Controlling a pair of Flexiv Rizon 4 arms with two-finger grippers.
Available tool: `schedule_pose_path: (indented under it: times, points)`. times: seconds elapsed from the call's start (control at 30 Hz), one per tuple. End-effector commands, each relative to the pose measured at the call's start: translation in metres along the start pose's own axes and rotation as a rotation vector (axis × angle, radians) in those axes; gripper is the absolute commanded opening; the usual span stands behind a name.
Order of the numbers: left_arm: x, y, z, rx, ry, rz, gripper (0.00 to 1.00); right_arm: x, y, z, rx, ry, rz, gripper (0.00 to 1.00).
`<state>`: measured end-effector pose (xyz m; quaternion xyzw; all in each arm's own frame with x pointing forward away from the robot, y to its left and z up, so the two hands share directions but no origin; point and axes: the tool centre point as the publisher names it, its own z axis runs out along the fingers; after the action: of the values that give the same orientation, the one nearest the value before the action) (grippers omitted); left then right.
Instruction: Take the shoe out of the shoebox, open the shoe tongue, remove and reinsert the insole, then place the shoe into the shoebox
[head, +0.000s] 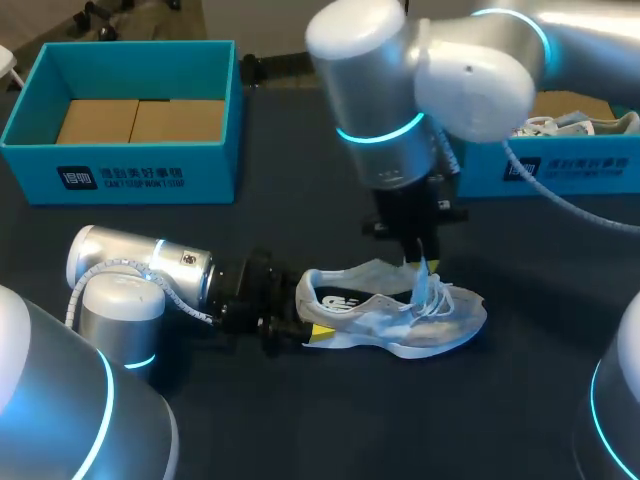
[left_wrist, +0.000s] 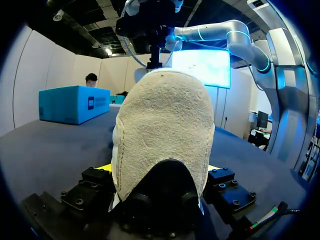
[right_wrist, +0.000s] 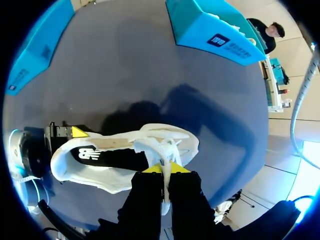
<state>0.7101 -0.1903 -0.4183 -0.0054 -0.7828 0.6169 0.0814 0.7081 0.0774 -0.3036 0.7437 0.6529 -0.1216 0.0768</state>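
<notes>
**Workpiece.** The pale grey and white running shoe (head: 380, 315) lies out of the box on its sole, on the dark grey table top (head: 330, 430). It sits near the middle of the table. In the head view its heel faces the left arm and its toe points to the right.

**Left gripper.** The left gripper (head: 300, 328) lies low along the table behind the shoe. Its two fingers clamp the suede heel from both sides. In the left wrist view the heel fills the space between them, and a yellow tip (left_wrist: 104, 167) shows at each flank.

**Right gripper.** The right gripper (right_wrist: 163, 170) hangs straight down over the lacing area. Its fingers are pressed almost together and pinch the light blue shoe tongue (head: 422, 280), which stands raised above the white laces (head: 447, 300). The dark shoe opening (right_wrist: 112, 157) is exposed behind the tongue. The insole is in place.

**Containers.**
- An open turquoise cardboard shoebox (head: 120, 175) stands at the far left of the table, well apart from the shoe. Brown cardboard shows on its floor.
- A second turquoise shoebox (head: 570, 170) stands at the far right, partly hidden by the right arm. It holds another pale shoe (head: 575, 122).
</notes>
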Motion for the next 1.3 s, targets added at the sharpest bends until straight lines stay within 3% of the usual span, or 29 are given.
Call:
schedule_pose_path:
  times: [0.03,0.4,0.77,1.17,1.3]
  points:
    - [0.0,0.004,0.001,-0.001,0.0,0.0,0.0,-0.018,-0.005,0.003,-0.039,0.447,-0.007,0.0]
    - [0.0,0.004,0.001,-0.001,0.0,0.0,0.0,-0.04,-0.008,0.021,-0.083,0.749,-0.011,0.0]
    - [0.0,0.004,0.001,-0.001,0.0,0.0,0.0,-0.051,-0.005,0.04,-0.093,0.963,-0.034,0.0]
    - [0.0,0.004,0.001,-0.001,0.0,0.0,0.0,-0.06,-0.006,0.056,-0.063,1.026,-0.025,0.0]
    - [0.0,0.004,0.001,-0.001,0.0,0.0,0.0,-0.063,-0.007,0.057,-0.053,1.031,-0.033,0.18]
